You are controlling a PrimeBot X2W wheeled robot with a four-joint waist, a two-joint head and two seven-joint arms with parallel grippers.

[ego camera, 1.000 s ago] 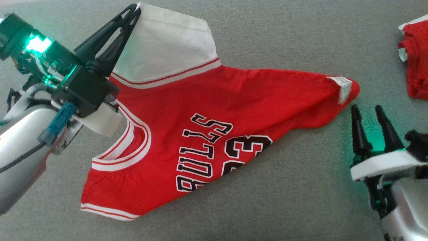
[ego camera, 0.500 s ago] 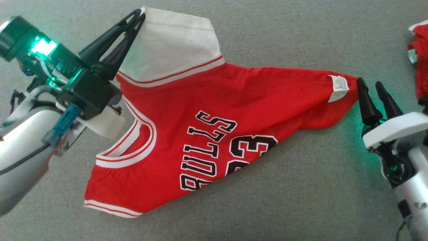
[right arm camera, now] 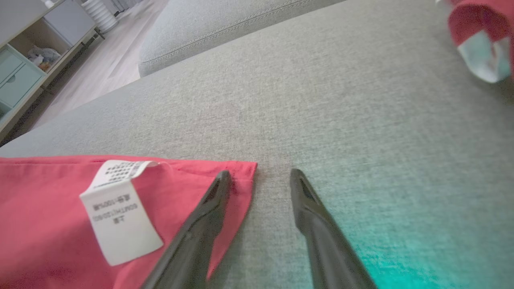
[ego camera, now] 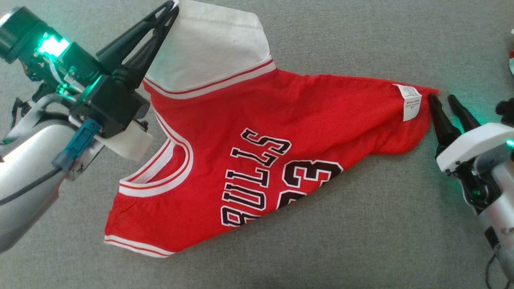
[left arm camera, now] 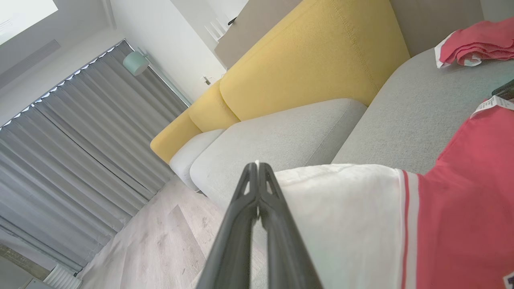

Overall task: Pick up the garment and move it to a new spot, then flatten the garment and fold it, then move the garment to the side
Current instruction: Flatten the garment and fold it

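Observation:
The garment point(ego camera: 281, 120) is a red jersey with black lettering and a white sleeve point(ego camera: 209, 48), spread on the grey sofa seat point(ego camera: 361, 36). My left gripper point(ego camera: 173, 5) is shut on the far corner of the white sleeve, its fingertips pressed together beside the white cloth point(left arm camera: 341, 216) in the left wrist view. My right gripper point(ego camera: 441, 98) stands open at the garment's right hem corner, next to the white care label point(ego camera: 410, 102). In the right wrist view the right gripper point(right arm camera: 260, 174) has its left finger lying on the red corner point(right arm camera: 241, 172) and its right finger over bare grey fabric.
Another red garment point(left arm camera: 474, 40) lies bunched at the seat's far right, with its edge point(right arm camera: 482, 24) off to the right of my right gripper, across bare grey fabric. A yellow backrest point(left arm camera: 313, 60) rises behind the seat. The seat's edge drops to a wooden floor point(left arm camera: 160, 249) on the left.
My right gripper has moved forward to the garment's hem corner and its jaws have narrowed a little. The left gripper keeps its hold on the sleeve. The head camera has shifted slightly.

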